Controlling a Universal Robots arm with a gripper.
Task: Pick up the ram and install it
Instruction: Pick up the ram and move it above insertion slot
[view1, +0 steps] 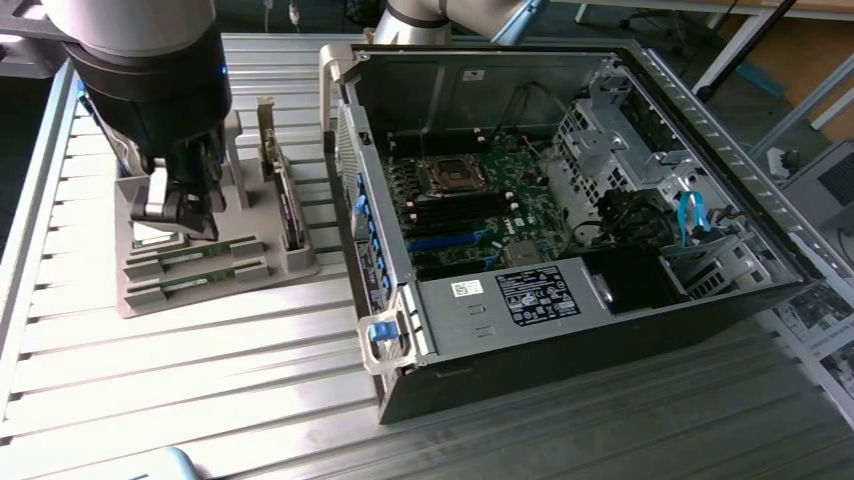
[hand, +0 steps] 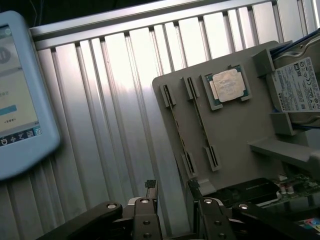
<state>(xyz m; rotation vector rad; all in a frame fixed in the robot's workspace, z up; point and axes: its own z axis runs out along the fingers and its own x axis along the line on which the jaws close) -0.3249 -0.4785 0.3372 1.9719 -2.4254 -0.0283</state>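
So, exterior view: the spread, empty hand (view1: 180, 225) hovers over the holder (view1: 267, 275) where the ram (view1: 200, 262) sits slotted, with the open case (view1: 561, 200) beside it. Wrist view adds the stick edge-on, plus the CPU (hand: 227, 86). I'd centre the fingers across that edge and drop straight down.

One corner of the grey holder (view1: 267, 270) is hidden behind the gripper (view1: 180, 225). The hard drive (hand: 300, 85) and tablet (hand: 22, 100) are cut off at picture edges; tablet text noted as illegible.
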